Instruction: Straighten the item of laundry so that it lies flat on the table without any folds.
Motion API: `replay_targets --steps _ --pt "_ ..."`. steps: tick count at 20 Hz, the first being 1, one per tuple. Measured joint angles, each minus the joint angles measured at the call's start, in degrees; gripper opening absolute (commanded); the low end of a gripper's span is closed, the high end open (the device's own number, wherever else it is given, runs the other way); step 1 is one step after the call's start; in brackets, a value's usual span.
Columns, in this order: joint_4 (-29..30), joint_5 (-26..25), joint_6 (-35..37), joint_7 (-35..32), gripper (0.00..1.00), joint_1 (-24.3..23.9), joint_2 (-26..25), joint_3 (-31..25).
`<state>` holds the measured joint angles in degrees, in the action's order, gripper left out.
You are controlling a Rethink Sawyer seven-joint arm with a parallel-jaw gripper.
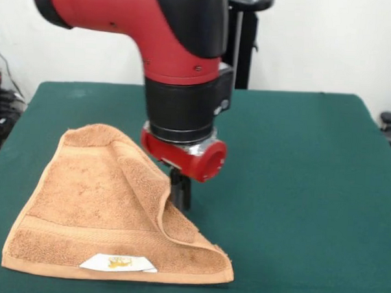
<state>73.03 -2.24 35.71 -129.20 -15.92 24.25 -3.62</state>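
The towel (102, 214) lay on the table (297, 190) just beside and below the gripper (180, 191), its nearest flap doubled over and unflattened, and I couldn't tell whether the gripper was spread or pinching.

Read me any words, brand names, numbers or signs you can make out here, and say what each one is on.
No text can be read.
Small white label on the near edge of the orange-tan terry towel: a yellow mark, too small to read.
Red and black robot arm: no lettering shows.
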Motion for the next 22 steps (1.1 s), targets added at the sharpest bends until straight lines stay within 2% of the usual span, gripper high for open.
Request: replay_targets --steps 7,16,22 --pt "-0.4 0.0 1.2 0.0 0.00 1.6 0.0 0.2" --pt "-0.5 0.0 1.3 0.0 0.00 1.5 0.2 0.3" --pt "0.7 0.0 1.4 0.0 0.00 0.8 2.7 0.3"
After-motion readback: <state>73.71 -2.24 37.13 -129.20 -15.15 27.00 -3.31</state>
